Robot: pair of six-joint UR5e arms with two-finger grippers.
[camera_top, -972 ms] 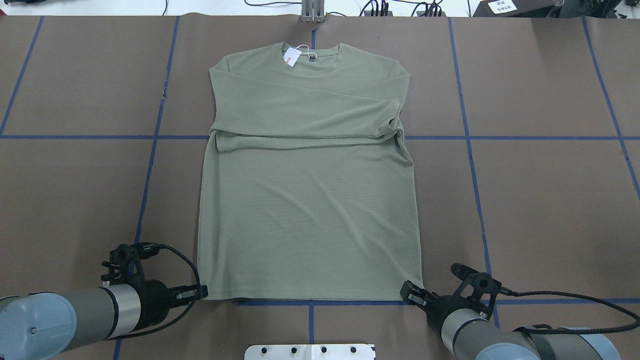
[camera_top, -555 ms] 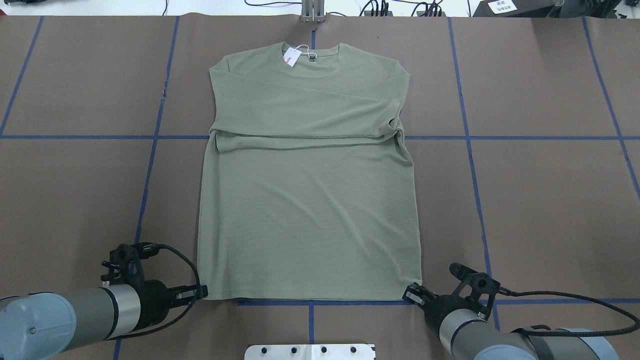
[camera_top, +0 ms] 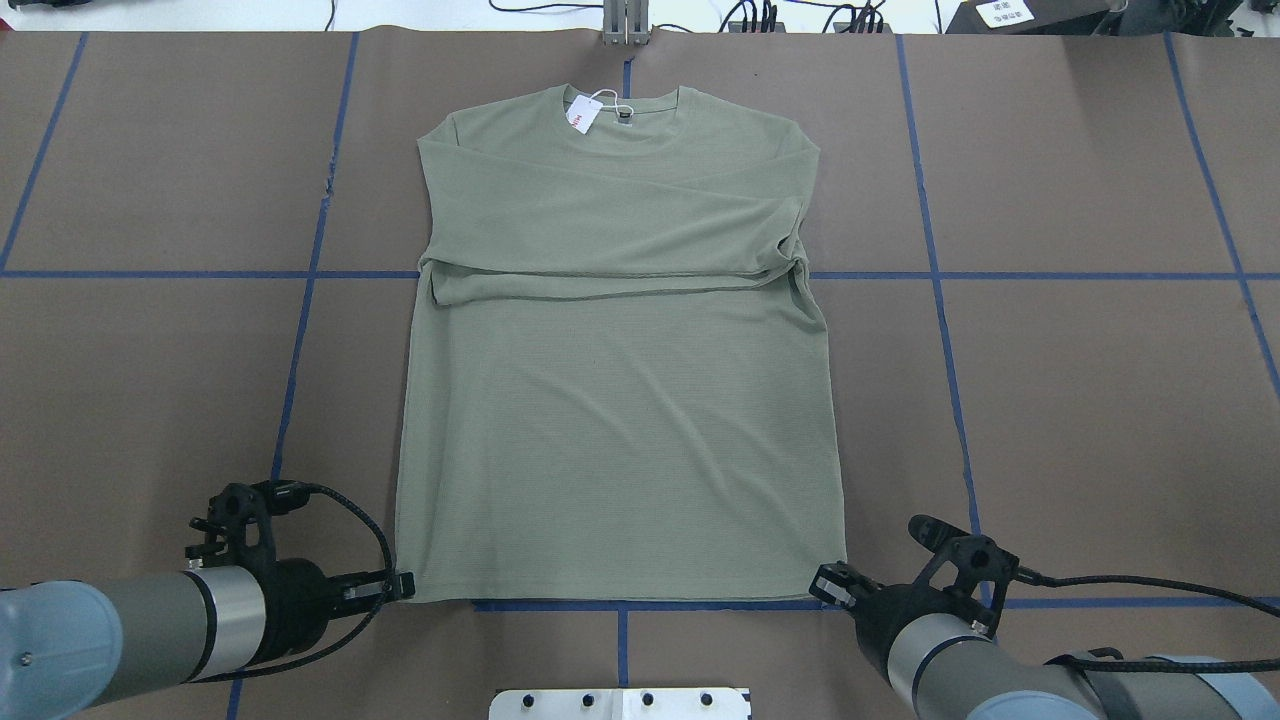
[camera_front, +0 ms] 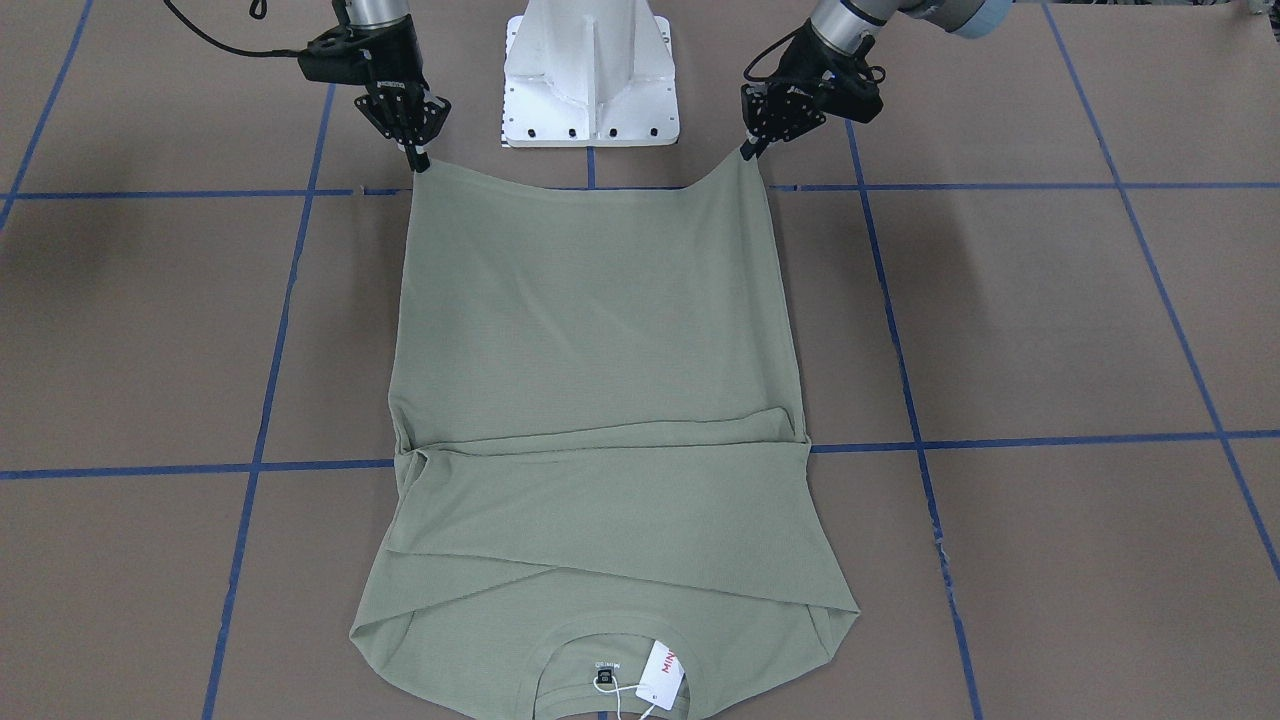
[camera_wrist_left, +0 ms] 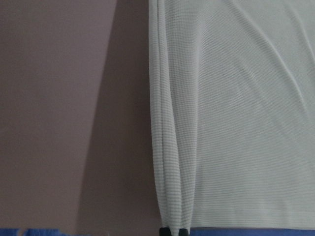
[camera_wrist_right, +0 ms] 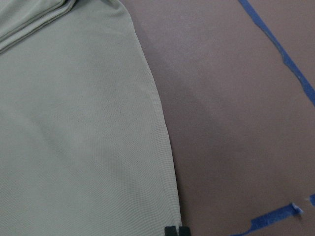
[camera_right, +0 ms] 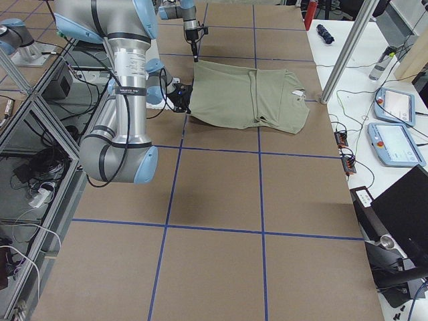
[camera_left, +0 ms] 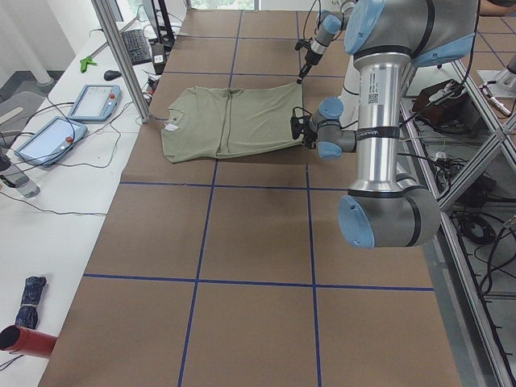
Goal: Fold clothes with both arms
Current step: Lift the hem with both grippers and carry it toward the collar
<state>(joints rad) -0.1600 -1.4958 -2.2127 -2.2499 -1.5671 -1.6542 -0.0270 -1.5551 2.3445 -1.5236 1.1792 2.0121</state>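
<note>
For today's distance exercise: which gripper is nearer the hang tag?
Left. The left gripper and right gripper each hold a shirt hem corner; the hang tag sits off-centre toward the left one.

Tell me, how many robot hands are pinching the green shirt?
2. The left hand pinches one hem corner of the shirt, and the right hand pinches the other hem corner. No more hands are in view.

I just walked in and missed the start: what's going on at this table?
Two robot arms are folding a sage-green long-sleeved shirt on the brown table. Its sleeves already lie folded across the chest. The left pincer and right pincer are each shut on a near hem corner, each corner slightly raised; the collar end lies flat.
</note>
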